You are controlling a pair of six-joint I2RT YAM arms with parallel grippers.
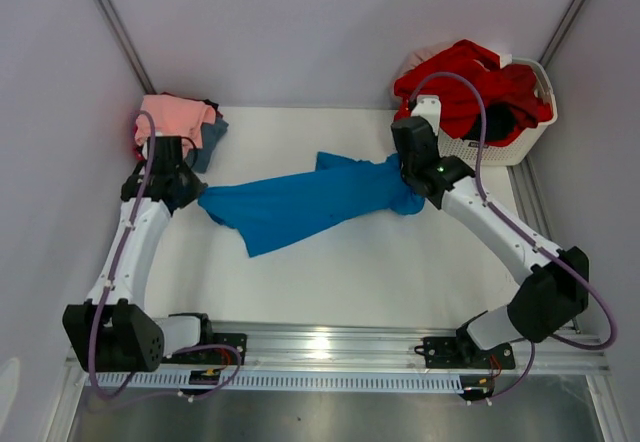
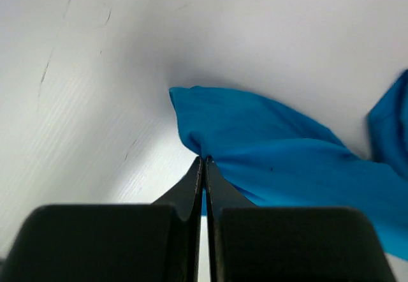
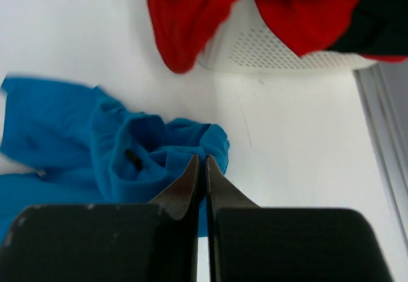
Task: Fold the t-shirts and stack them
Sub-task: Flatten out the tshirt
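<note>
The bright blue t-shirt [image 1: 300, 202] is stretched across the middle of the white table between both arms. My left gripper [image 1: 200, 200] is shut on the blue shirt's left end [image 2: 255, 148]. My right gripper [image 1: 412, 194] is shut on its bunched right end [image 3: 146, 154]. A salmon pink tee [image 1: 178, 115] lies folded at the back left on a slate blue one [image 1: 212, 142]. A red tee [image 1: 470, 82] hangs over the white basket, with black cloth [image 1: 500, 122] beside it; the red one also shows in the right wrist view [image 3: 210, 14].
The white slatted basket [image 1: 500, 147] stands at the back right corner, also seen in the right wrist view [image 3: 268, 49]. Grey walls close the back and sides. A metal rail [image 1: 330, 347] runs along the near edge.
</note>
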